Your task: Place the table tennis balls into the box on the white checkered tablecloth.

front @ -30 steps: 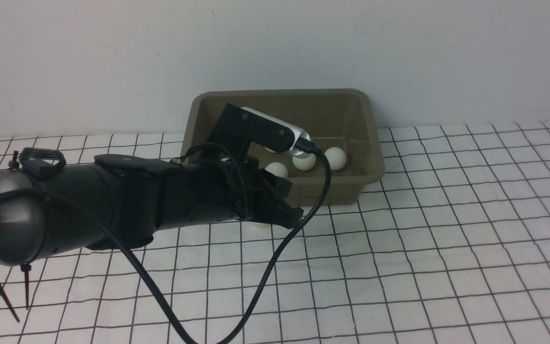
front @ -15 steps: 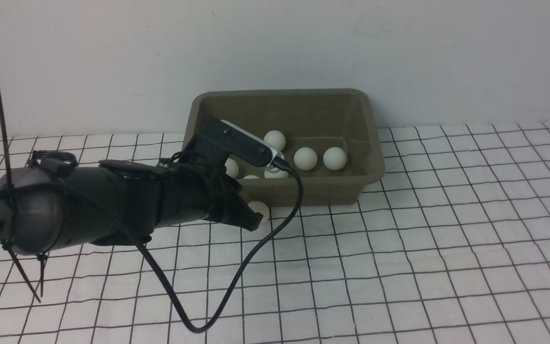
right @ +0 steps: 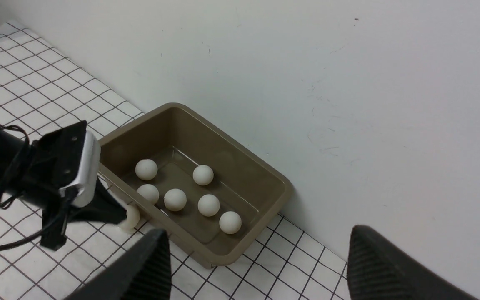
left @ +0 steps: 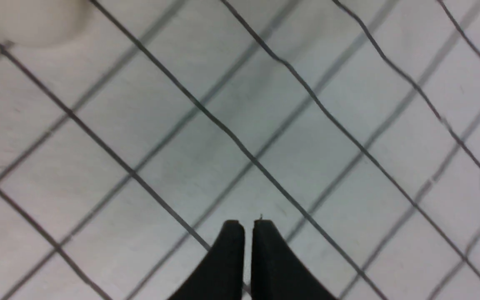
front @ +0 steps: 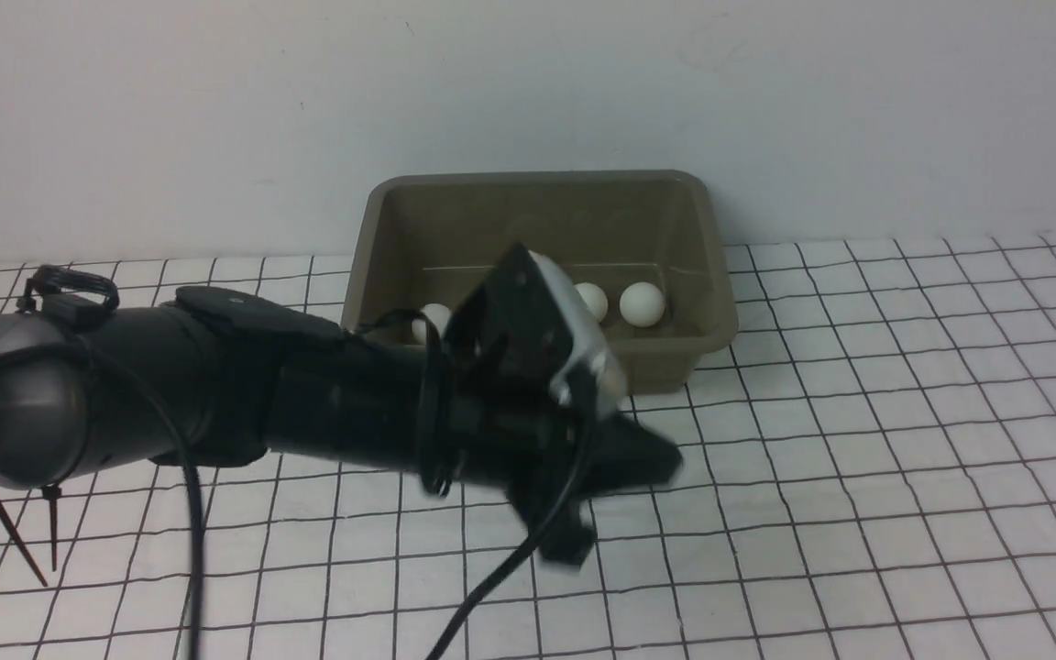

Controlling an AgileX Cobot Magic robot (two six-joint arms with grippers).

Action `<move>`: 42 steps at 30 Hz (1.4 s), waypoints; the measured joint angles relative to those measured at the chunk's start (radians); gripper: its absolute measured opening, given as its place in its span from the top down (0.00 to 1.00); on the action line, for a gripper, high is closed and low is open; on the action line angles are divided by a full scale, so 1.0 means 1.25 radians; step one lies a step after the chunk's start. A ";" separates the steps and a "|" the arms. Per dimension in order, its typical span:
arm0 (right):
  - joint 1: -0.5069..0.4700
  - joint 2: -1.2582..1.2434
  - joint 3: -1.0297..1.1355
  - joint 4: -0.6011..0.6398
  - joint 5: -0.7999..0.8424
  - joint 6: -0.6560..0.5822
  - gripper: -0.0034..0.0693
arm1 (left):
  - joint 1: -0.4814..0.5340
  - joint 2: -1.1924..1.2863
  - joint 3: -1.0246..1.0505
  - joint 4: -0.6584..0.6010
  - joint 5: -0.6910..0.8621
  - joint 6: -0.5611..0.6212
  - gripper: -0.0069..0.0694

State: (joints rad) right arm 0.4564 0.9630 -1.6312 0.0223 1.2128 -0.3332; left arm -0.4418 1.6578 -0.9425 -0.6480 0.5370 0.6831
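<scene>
My left claw pinched shut, empty, over gridded cloth; right claw gapes. Six matte balls in rounded olive tub, mid-frame.

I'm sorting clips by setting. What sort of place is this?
Likely a robot lab bench: a bare white wall, a white checkered tablecloth, and a cabled black robot arm near a box holding table tennis balls.
</scene>
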 joint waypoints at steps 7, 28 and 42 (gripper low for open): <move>0.000 0.000 0.000 0.002 0.000 0.000 0.25 | 0.000 0.001 0.000 -0.058 -0.157 -0.053 0.71; 0.000 0.000 0.000 0.002 -0.004 -0.004 0.25 | 0.000 0.042 0.001 -0.165 -0.328 -0.053 0.30; 0.000 0.000 0.000 0.002 -0.019 -0.017 0.25 | -0.068 0.073 0.025 -0.203 -0.476 -0.037 0.30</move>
State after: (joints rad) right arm 0.4564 0.9630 -1.6312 0.0248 1.1887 -0.3540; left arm -0.5269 1.7495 -0.9119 -0.9015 -0.0583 0.6370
